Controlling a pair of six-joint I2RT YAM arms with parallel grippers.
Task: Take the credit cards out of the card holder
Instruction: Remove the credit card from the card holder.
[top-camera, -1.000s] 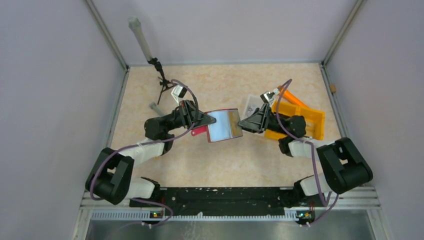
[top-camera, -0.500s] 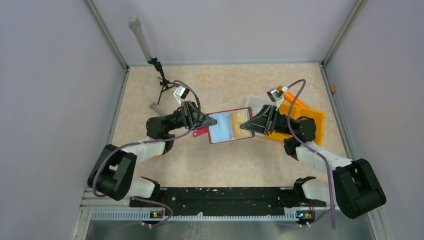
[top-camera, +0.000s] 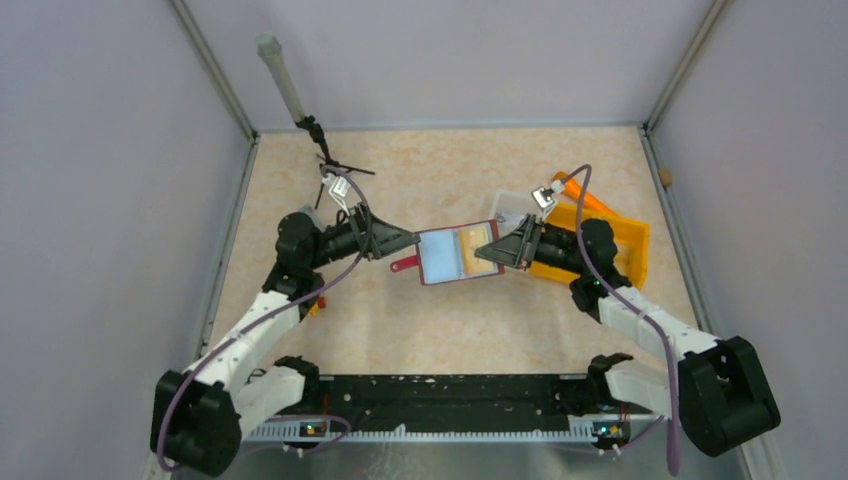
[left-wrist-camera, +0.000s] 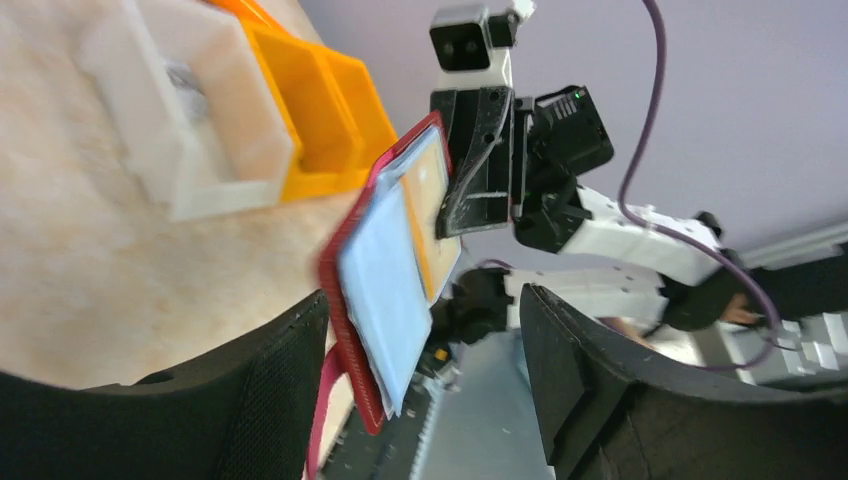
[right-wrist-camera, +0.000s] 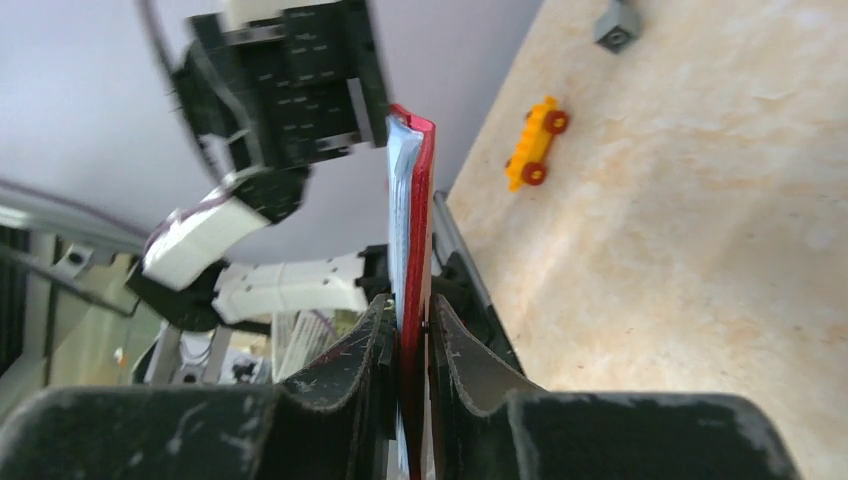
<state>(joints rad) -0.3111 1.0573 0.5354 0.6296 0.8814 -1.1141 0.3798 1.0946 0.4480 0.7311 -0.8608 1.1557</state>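
Handover done! The left gripper (top-camera: 408, 241) has just let go: its jaws stand wide apart, gripping nothing, and it has backed off just to the left of the flat dark red folding card holder (top-camera: 458, 256). A second ago it was the one clamped on that holder's left edge.

The right gripper (right-wrist-camera: 412, 322), open a moment back, is now clenched on the holder's right edge. Its wrist view shows the red cover pinched edge-on between the two black fingers (right-wrist-camera: 350, 365).

So the holder now hangs from the right arm alone. It is lifted off the mottled beige table (top-camera: 400, 320), between the two arms, with its inner faces turned up towards the top camera and its small red strap tab (top-camera: 403, 265) dangling on the left.

A card remains inside: the pale grey-blue lining shows on the left face and a tan-yellow card (top-camera: 478, 240) on the right, nearest the right fingers. Nothing is out yet.

My read is that this frees the left gripper to come back and pluck a card, most likely the tan-yellow one. The orange two-compartment plastic tray (top-camera: 622, 245) waits behind the right arm.
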